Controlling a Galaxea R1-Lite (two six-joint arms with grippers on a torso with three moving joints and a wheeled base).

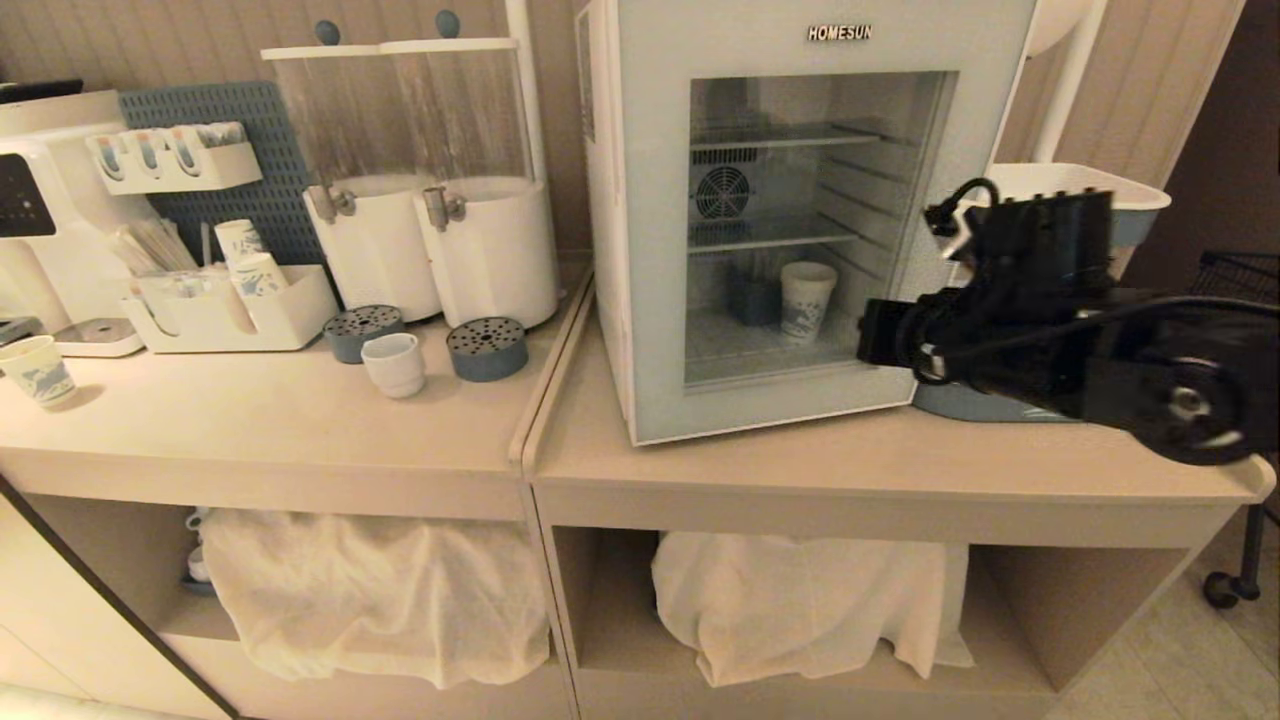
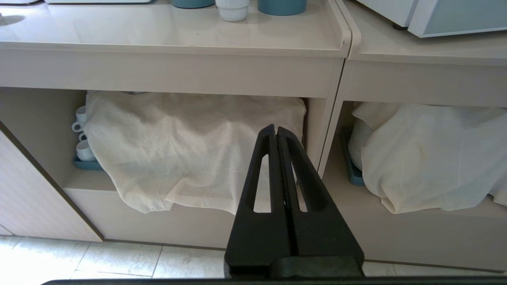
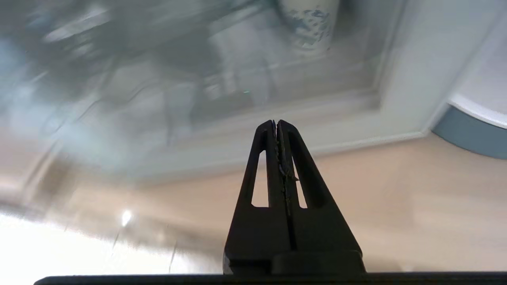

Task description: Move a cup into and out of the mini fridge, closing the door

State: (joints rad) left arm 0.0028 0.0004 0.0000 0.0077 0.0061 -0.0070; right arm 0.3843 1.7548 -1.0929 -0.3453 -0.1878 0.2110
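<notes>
The right gripper is held with its fingers pressed together and nothing between them, raised above the counter in front of the lower right corner of the mini fridge. It is most likely brought there to reach the door, since closed fingers make a slim tip that can be hooked into a recessed handle or pushed against a panel. The door is seen shut against the fridge body, so it is judged that closing it is the step just done, and that the cup has already been put inside.

Another cup is found on the neighbouring counter, well to the left of the fridge, standing upright between two round perforated blue discs; it is untouched and well apart from both grippers. Behind it, also left of the fridge, two white drink dispensers are set against the wall. Through the fridge's glass a taller patterned paper cup can be made out on the bottom shelf; it is most likely the cup of the task.

The left gripper is parked low, before the cloth-covered shelves under the counter left of the fridge, its fingers likewise together and empty
</notes>
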